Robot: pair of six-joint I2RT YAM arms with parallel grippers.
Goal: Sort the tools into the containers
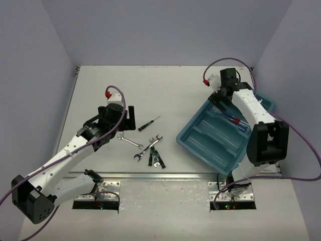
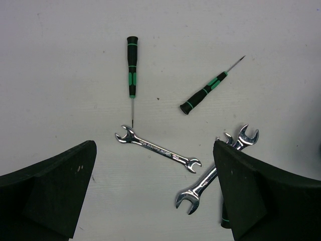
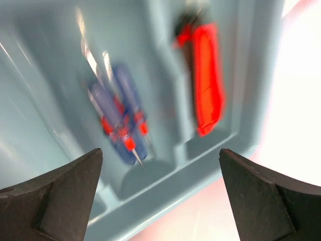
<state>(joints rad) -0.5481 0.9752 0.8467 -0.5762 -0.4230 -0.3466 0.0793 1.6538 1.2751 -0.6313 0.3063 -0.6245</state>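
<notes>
The teal tray (image 1: 213,140) lies at the right. In the blurred right wrist view, blue-handled screwdrivers (image 3: 118,118) and a red-handled tool (image 3: 205,75) lie in two neighbouring compartments of the tray (image 3: 200,186). My right gripper (image 3: 160,196) is open and empty above the tray's far end (image 1: 220,98). My left gripper (image 1: 126,123) is open and empty above the table. Below it lie a silver wrench (image 2: 158,149), a second wrench (image 2: 200,183) and two black-green screwdrivers (image 2: 131,65) (image 2: 204,93).
More wrenches and green-handled screwdrivers lie in a cluster (image 1: 152,150) near the table's front edge, between the arms. One thin screwdriver (image 1: 149,123) lies apart, just right of the left gripper. Grey walls close the table on three sides.
</notes>
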